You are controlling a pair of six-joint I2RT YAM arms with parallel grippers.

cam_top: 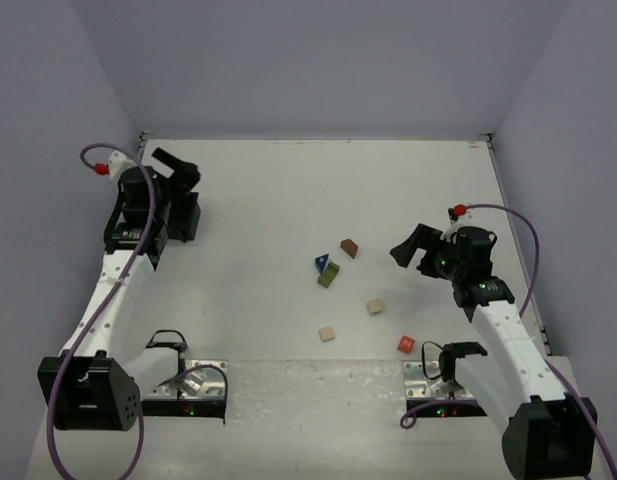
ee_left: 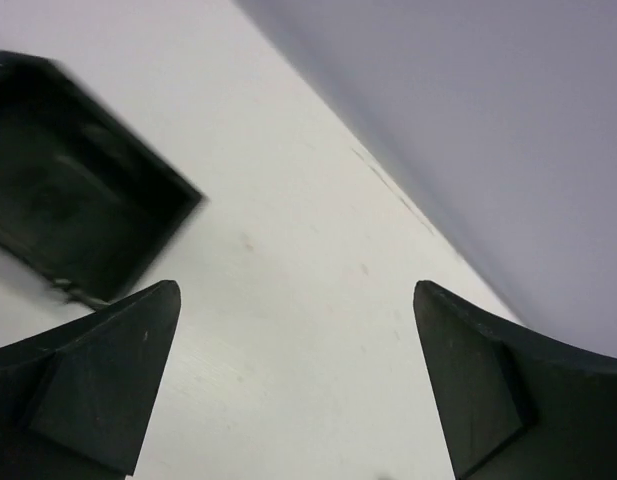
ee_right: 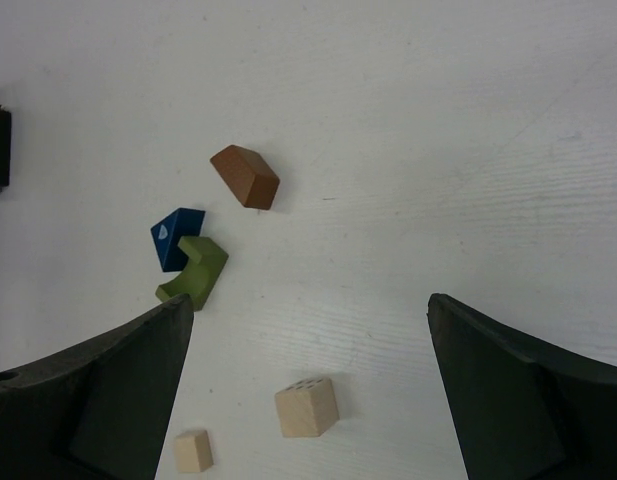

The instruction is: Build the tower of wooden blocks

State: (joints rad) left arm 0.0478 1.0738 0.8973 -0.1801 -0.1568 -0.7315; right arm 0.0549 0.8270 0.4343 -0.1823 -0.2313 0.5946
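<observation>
The wood blocks lie loose on the white table. A blue wedge touches an olive-green block, with a brown block just behind them. Nearer lie two tan cubes and a red cube. My right gripper hangs open to the right of them, holding nothing. Its wrist view shows the brown block, blue wedge, green block and both tan cubes ahead of the right gripper. My left gripper is open and empty at the far left.
A black square tray sits at the far left beside the left arm. In the left wrist view the tray lies to the upper left of the left gripper. Grey walls close the table on three sides.
</observation>
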